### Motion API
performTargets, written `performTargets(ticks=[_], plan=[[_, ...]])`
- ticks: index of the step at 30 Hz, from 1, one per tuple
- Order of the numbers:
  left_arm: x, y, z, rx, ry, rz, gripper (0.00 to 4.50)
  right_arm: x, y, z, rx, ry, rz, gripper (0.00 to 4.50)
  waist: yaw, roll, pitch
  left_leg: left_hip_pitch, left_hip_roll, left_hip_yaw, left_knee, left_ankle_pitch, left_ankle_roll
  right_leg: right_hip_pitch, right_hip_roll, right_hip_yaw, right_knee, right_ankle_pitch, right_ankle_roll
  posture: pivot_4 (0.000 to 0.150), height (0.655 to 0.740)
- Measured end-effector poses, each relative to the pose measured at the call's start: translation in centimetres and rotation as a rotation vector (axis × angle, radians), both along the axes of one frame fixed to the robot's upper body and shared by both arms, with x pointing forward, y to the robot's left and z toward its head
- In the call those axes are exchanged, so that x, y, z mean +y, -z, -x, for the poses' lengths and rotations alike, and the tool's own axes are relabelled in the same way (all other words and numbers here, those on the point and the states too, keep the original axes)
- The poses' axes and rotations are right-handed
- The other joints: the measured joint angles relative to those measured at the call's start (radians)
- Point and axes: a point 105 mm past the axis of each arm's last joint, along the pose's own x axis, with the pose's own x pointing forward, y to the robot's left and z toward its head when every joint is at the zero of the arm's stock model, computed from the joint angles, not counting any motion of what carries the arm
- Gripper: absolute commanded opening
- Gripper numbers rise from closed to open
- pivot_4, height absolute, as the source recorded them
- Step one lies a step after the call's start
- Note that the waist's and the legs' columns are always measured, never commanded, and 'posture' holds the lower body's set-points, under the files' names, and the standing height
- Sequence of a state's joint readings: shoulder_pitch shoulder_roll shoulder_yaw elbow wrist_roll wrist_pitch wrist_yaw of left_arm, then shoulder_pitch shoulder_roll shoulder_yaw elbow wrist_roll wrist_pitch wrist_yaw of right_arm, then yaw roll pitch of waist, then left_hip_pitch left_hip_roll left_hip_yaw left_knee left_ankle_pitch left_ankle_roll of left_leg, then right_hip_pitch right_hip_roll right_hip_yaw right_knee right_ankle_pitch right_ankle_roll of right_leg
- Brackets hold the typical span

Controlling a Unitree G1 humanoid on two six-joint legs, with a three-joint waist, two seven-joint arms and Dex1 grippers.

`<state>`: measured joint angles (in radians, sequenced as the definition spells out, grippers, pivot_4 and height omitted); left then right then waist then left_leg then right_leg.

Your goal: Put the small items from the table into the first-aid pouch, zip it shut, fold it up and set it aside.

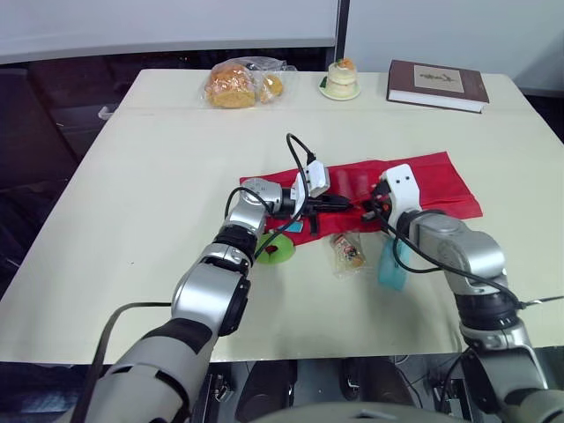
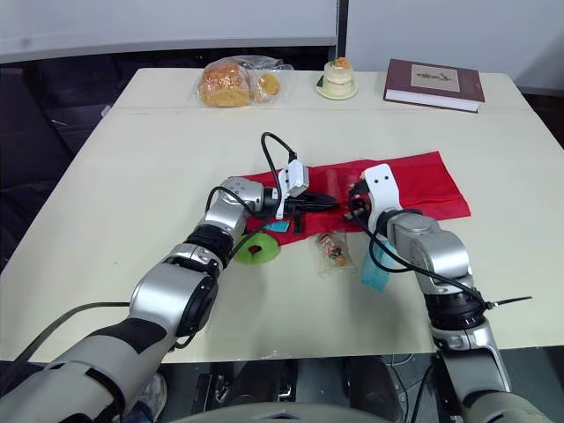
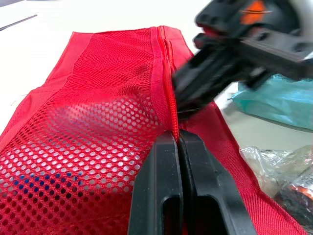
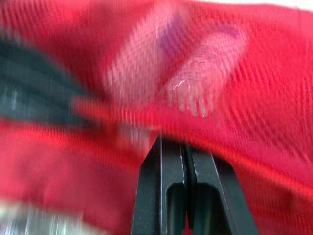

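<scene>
**Teal packet, loose items and red pouch on the desk**

Teal packet (image 1: pixel 392 264) is lying nearest, at the pouch's near side beside the right arm. A clear-wrapped snack (image 1: pixel 348 251) is sitting just to its left, and a green item (image 1: pixel 275 249) is lying further left, under the left arm. All three are resting on the desk (image 1: pixel 159 176), outside the pouch.

The red mesh pouch (image 1: pixel 432 181) is lying flat at mid-desk. The left gripper (image 1: pixel 339 203) is reaching in from the left, its fingers (image 3: pixel 161 186) pinching together on the pouch's zip line. The right gripper (image 1: pixel 368 210) is meeting it there, fingers (image 4: pixel 151 186) closed together against the red fabric.

A bread bag (image 1: pixel 238 84), a small cake (image 1: pixel 340 79) and a book (image 1: pixel 436 85) are sitting along the far edge.
</scene>
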<state>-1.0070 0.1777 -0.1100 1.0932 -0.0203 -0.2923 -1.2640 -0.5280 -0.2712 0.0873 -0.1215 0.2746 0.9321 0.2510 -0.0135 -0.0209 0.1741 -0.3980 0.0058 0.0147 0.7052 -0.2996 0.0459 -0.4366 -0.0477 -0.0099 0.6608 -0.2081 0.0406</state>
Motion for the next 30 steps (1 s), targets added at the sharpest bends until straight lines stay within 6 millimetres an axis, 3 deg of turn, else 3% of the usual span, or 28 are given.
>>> performTargets(ticks=[6,10,13,17,22,23,27,30], plan=[[0.0,0.0,0.1,0.000,0.007,-0.002,0.00,0.6,0.5,-1.0,-0.053,0.010,-0.023,0.05,-0.001,0.000,0.000,-0.001,0.000,0.001,0.000,0.000,0.000,-0.001,0.000,0.000,-0.001,0.000,0.000,0.150,0.7289],[0.2,-0.1,0.0,-0.010,0.005,-0.005,0.00,0.3,0.4,-0.4,-0.087,-0.035,-0.014,0.05,0.002,0.000,0.000,-0.002,0.000,0.001,0.000,0.000,0.000,-0.002,0.000,0.001,0.000,0.000,0.000,0.150,0.7289],[0.6,0.0,-0.2,-0.023,-0.008,-0.018,0.00,-0.9,0.7,1.5,-0.100,-0.108,0.014,0.05,0.002,0.000,0.000,-0.002,0.000,0.001,0.000,0.000,0.000,-0.002,0.000,0.001,-0.001,0.000,0.000,0.150,0.7289],[1.1,0.1,-0.4,-0.028,-0.024,-0.031,0.00,-1.7,-0.6,4.5,-0.189,-0.206,0.009,0.05,0.000,0.000,0.000,-0.002,0.000,0.001,0.000,0.000,0.000,-0.002,0.000,0.001,0.000,0.000,0.000,0.150,0.7289],[2.6,0.0,-1.0,-0.044,-0.074,-0.051,0.00,-6.4,-4.0,9.2,-0.355,-0.242,-0.027,0.05,0.003,0.000,0.000,-0.001,0.000,0.001,0.000,0.000,0.000,-0.001,0.001,0.001,0.000,0.000,0.000,0.150,0.7289],[2.7,0.0,-1.0,-0.044,-0.075,-0.051,0.00,-6.4,-4.0,9.2,-0.357,-0.242,-0.029,0.05,0.001,-0.001,0.000,-0.001,0.000,0.002,0.000,0.000,0.000,-0.001,0.001,0.002,0.000,0.000,0.000,0.150,0.7289],[3.0,-0.1,-1.2,-0.050,-0.092,-0.046,0.00,-10.1,-4.9,12.7,-0.327,-0.265,-0.058,1.75,0.006,-0.001,0.001,0.001,0.001,0.001,0.000,0.000,0.000,0.001,0.001,0.001,-0.001,0.000,0.000,0.150,0.7289],[3.6,-0.2,-1.3,-0.051,-0.111,-0.048,0.00,-14.2,-6.1,16.4,-0.258,-0.265,-0.044,3.23,0.014,0.001,0.001,0.002,0.000,0.001,-0.001,0.000,0.000,0.002,0.000,0.001,-0.002,0.000,0.001,0.150,0.7289]])
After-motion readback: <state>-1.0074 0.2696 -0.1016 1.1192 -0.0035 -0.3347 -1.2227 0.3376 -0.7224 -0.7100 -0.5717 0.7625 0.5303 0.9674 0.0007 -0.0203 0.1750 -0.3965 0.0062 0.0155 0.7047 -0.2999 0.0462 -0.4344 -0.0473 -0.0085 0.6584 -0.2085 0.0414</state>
